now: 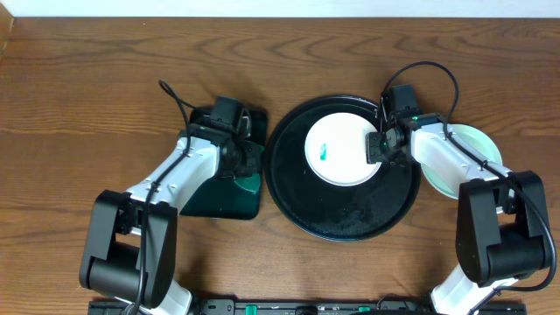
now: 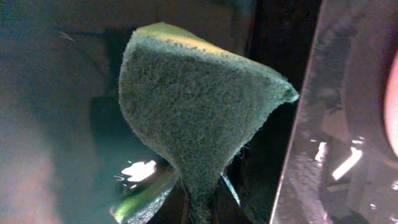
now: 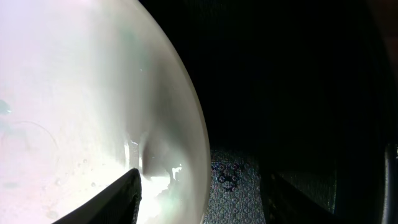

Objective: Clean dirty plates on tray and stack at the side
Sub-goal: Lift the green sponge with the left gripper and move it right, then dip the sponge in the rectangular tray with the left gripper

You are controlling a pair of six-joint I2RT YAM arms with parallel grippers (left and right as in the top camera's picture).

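A white plate (image 1: 337,144) with a small green smear lies on the round black tray (image 1: 341,219). My right gripper (image 1: 378,149) stands open at the plate's right rim. In the right wrist view one finger (image 3: 112,199) is over the plate (image 3: 74,93) and the other is outside the rim, apart from it. A pale mint-green plate (image 1: 479,144) lies off the tray at the right, partly under the right arm. My left gripper (image 1: 242,159) is shut on a green sponge (image 2: 199,112), over the small rectangular dark tray (image 1: 214,201).
The rectangular dark tray sits just left of the round tray, their edges close together. Brown wooden table (image 1: 87,105) surrounds both. The right arm's cable (image 1: 437,74) loops above the round tray's far right edge.
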